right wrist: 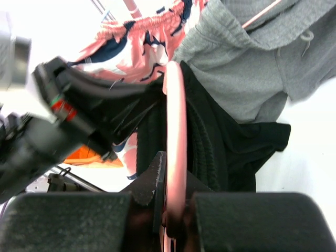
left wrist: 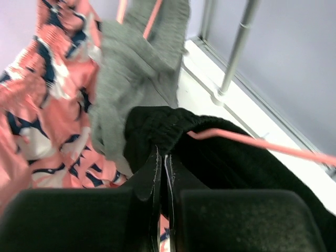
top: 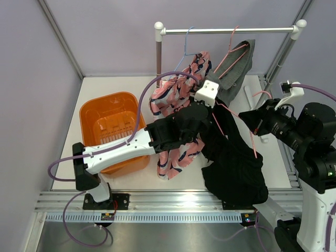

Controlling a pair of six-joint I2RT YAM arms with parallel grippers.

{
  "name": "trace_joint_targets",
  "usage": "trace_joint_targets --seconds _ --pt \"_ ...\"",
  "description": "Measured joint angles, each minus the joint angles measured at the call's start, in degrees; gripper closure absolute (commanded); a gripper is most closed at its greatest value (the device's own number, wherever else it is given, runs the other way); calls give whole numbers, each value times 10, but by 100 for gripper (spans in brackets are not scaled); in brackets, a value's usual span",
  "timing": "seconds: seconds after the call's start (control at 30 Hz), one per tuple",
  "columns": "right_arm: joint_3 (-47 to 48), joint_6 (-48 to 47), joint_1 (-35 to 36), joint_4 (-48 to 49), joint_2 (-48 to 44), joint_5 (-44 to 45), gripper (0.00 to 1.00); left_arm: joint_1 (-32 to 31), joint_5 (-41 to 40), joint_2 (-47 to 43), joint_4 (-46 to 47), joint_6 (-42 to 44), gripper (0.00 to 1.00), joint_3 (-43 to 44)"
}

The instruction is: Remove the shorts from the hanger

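At the left fingers [left wrist: 160, 165]: pressed shut, pad to pad, and by the look of it nipping the gathered waistband of the black shorts [left wrist: 157, 126] right at the tips. Depth of the bite not visible. Off to the left of those tips, the patterned shorts [left wrist: 37, 105]; straight ahead and above, the grey shorts [left wrist: 131, 63]; neither touched.

Just past the same tips: the pink hanger [left wrist: 252, 142], coming out from under the waistband and running away to the right as one long thin bar. Carries the black shorts draped over it, with the bulk of the cloth below and to the right of the left fingers. Puts the left fingers nearer the cloth, the other pair nearer the bar.

At the right fingers [right wrist: 164, 173]: narrow, clamped on that pink bar. Points its long axis straight ahead from the tips, with black cloth folded down on both sides of it just beyond.

Seems to turn on drawing the waistband lengthwise along the bar and off its end, with the bar held steady at the right. Across the bar, probably just drags the hanger along.

Shows no brand, label or legible writing on cloth or hanger. Only a small red-and-green tag [right wrist: 62, 107] on the left arm, left of the right fingers, too blurred to read.
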Motion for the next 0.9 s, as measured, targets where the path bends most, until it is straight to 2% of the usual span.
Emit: trace_joint_targets --seconds 0.3,0.47,0.63,0.77,0.9 --pt "34 1 0 -13 -3 -3 100 56 -11 42 -21 -2 100 54" --pt "57 0 0 -10 -11 -18 100 89 14 62 -30 -5 100 62" --pt "64 -2 -1 -8 -18 -17 100 94 44 82 -39 -6 100 80" --pt "63 -1 -1 -8 -18 2 100 93 77 75 -35 -9 100 66" --pt "42 10 -1 8 -23 23 100 76 123 35 -14 8 100 -1"
